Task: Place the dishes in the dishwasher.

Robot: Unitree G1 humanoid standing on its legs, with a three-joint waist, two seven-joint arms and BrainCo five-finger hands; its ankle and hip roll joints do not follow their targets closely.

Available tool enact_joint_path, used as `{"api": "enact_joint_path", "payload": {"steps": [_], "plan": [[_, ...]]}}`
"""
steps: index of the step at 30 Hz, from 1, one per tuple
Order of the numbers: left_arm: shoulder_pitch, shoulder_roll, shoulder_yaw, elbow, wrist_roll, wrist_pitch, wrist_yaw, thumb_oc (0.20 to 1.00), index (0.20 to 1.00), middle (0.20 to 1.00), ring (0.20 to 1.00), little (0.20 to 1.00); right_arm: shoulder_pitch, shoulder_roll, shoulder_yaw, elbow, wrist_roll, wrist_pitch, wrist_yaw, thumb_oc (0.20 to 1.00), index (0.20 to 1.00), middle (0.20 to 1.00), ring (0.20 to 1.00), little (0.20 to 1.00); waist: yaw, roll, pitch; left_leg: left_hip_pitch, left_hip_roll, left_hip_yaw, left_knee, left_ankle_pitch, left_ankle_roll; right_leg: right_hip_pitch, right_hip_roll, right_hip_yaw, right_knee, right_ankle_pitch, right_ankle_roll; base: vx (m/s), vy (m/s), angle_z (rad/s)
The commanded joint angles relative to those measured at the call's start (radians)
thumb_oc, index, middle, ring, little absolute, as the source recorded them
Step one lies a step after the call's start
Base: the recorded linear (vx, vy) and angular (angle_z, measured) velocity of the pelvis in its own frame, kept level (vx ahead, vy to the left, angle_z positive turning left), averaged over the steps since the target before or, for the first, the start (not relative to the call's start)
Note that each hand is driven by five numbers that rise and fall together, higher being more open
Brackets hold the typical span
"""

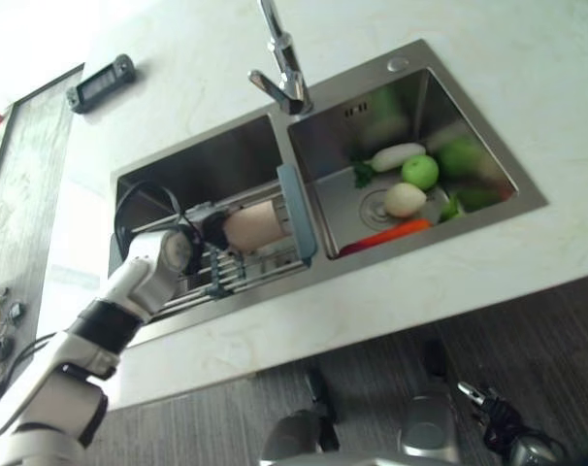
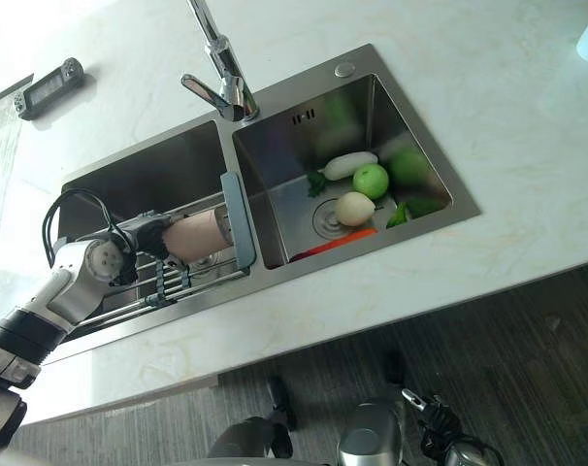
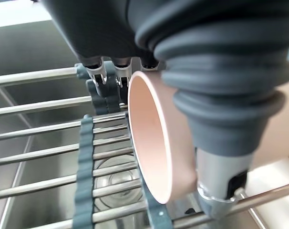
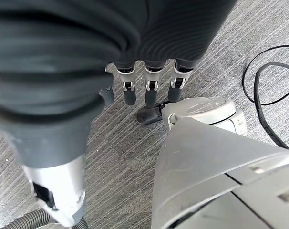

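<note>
A pale pink cup [image 1: 256,223] lies on its side on a wire drying rack [image 1: 265,267] that spans the left basin of the steel sink [image 1: 202,160]. My left hand [image 1: 203,231] reaches over the rack from the left and is open around the cup. In the left wrist view the cup's open rim [image 3: 151,143] sits between the fingers [image 3: 102,78] and the thumb [image 3: 221,191], just above the rack bars [image 3: 44,152]. My right hand [image 4: 151,90] hangs low over the striped grey floor, fingers relaxed, holding nothing.
The right basin [image 1: 338,146] holds a white radish [image 1: 396,155], a green apple [image 1: 420,172], a pale round vegetable [image 1: 404,200], a carrot [image 1: 399,231] and green peppers [image 1: 464,157]. A faucet [image 1: 284,68] rises behind the divider. A small grey device [image 1: 100,83] lies on the marble counter.
</note>
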Motion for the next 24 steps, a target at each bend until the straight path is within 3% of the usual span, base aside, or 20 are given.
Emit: {"api": "enact_joint_path", "payload": {"steps": [1, 3, 4, 5, 6, 18, 24], "plan": [[-0.076, 0.003, -0.025, 0.115, 0.0, 0.017, 0.024, 1.0, 1.0, 1.0, 1.0, 1.0, -0.022, 0.021, 0.016, -0.036, 0.031, -0.01, -0.009, 1.0, 1.0, 1.0, 1.0, 1.0, -0.027, -0.059, 0.026, -0.007, -0.013, -0.049, 0.007, -0.114, -0.001, -0.005, -0.023, 0.033, 0.064, -0.119, 0.063, 0.0, -0.004, -0.05], [-0.083, -0.019, -0.04, 0.148, 0.005, 0.017, 0.039, 1.0, 1.0, 1.0, 1.0, 1.0, -0.03, 0.021, 0.029, -0.041, 0.034, -0.006, -0.017, 1.0, 1.0, 1.0, 1.0, 1.0, -0.03, -0.061, 0.029, -0.009, -0.012, -0.047, 0.007, -0.113, -0.001, -0.009, -0.023, 0.036, 0.068, -0.121, 0.063, 0.0, 0.001, -0.02], [-0.083, -0.022, -0.042, 0.152, 0.006, 0.014, 0.041, 0.947, 0.947, 0.947, 0.947, 0.947, -0.032, 0.021, 0.029, -0.039, 0.033, -0.005, -0.017, 1.0, 1.0, 1.0, 1.0, 1.0, -0.031, -0.061, 0.03, -0.009, -0.012, -0.047, 0.007, -0.113, -0.001, -0.01, -0.023, 0.036, 0.068, -0.121, 0.063, 0.0, 0.0, 0.0], [-0.086, -0.026, -0.044, 0.156, 0.013, 0.009, 0.042, 0.42, 0.42, 0.42, 0.42, 0.42, -0.035, 0.021, 0.03, -0.038, 0.033, -0.006, -0.017, 1.0, 1.0, 1.0, 1.0, 1.0, -0.031, -0.06, 0.031, -0.01, -0.012, -0.048, 0.007, -0.113, -0.001, -0.011, -0.024, 0.037, 0.069, -0.121, 0.063, 0.0, 0.0, 0.0], [-0.09, -0.028, -0.05, 0.159, 0.028, 0.007, 0.033, 0.2, 0.2, 0.2, 0.2, 0.2, -0.039, 0.018, 0.03, -0.033, 0.032, -0.008, -0.014, 1.0, 1.0, 1.0, 1.0, 1.0, -0.032, -0.06, 0.033, -0.01, -0.013, -0.048, 0.007, -0.113, -0.001, -0.012, -0.024, 0.038, 0.07, -0.121, 0.063, 0.0, 0.0, 0.0], [-0.112, -0.008, -0.102, 0.131, 0.106, -0.044, -0.054, 0.2, 0.2, 0.2, 0.2, 0.2, -0.044, 0.008, 0.032, -0.028, 0.038, -0.013, -0.01, 1.0, 1.0, 1.0, 1.0, 1.0, -0.036, -0.06, 0.035, -0.009, -0.011, -0.043, 0.007, -0.113, -0.003, -0.011, -0.026, 0.036, 0.067, -0.118, 0.063, 0.0, 0.0, 0.0], [-0.112, -0.003, -0.11, 0.12, 0.1, -0.067, -0.036, 0.2, 0.2, 0.2, 0.2, 0.2, -0.047, 0.012, 0.031, -0.028, 0.038, -0.014, -0.014, 1.0, 1.0, 1.0, 1.0, 1.0, -0.034, -0.059, 0.029, -0.006, -0.011, -0.042, 0.007, -0.115, -0.002, -0.005, -0.026, 0.032, 0.063, -0.118, 0.063, 0.0, 0.0, 0.0]]}}
